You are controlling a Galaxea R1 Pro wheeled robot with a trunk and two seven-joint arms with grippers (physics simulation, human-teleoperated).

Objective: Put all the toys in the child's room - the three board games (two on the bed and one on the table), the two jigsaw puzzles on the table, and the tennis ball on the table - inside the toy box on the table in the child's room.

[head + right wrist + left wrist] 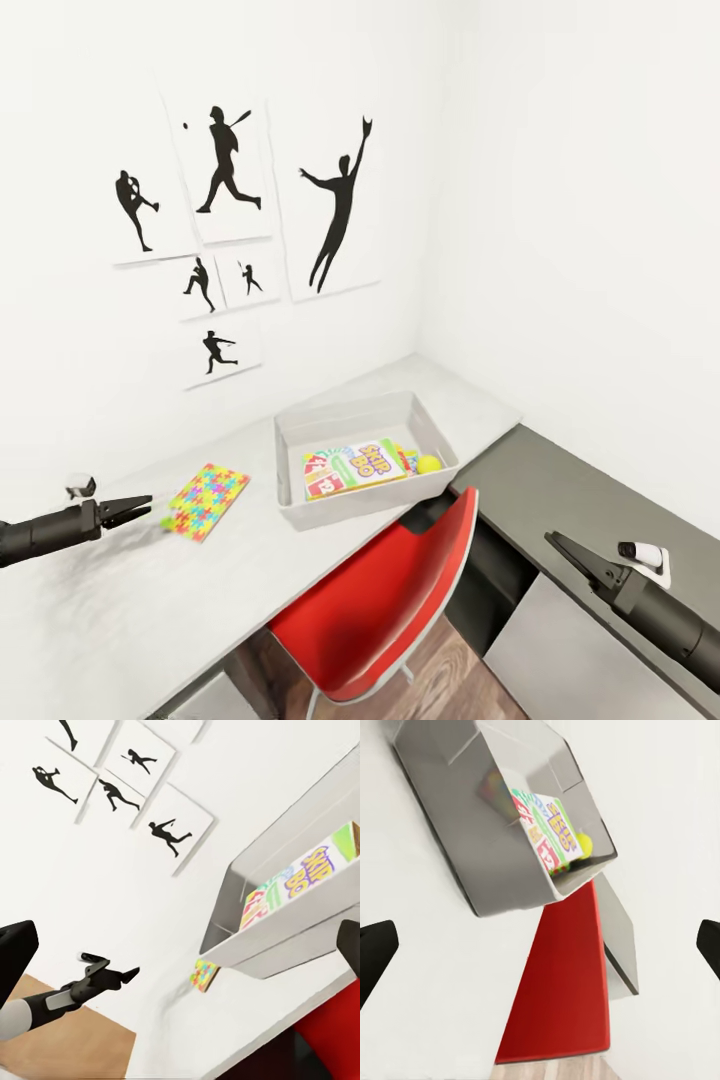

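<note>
At the centre of the head view the toy box [300, 440] sat on the pale table [120, 610], holding the green "SKIP BO" board game [360, 464] with the tennis ball [429, 463] at its right end, while one jigsaw puzzle [206, 500] lay flat on the tabletop just left of the box. The left gripper [145, 507] hovered at the left edge with its tips just beside the puzzle, fingers wide apart and holding nothing. The right gripper [555, 543], at lower right beyond the red chair [385, 600], looked open and empty.
</note>
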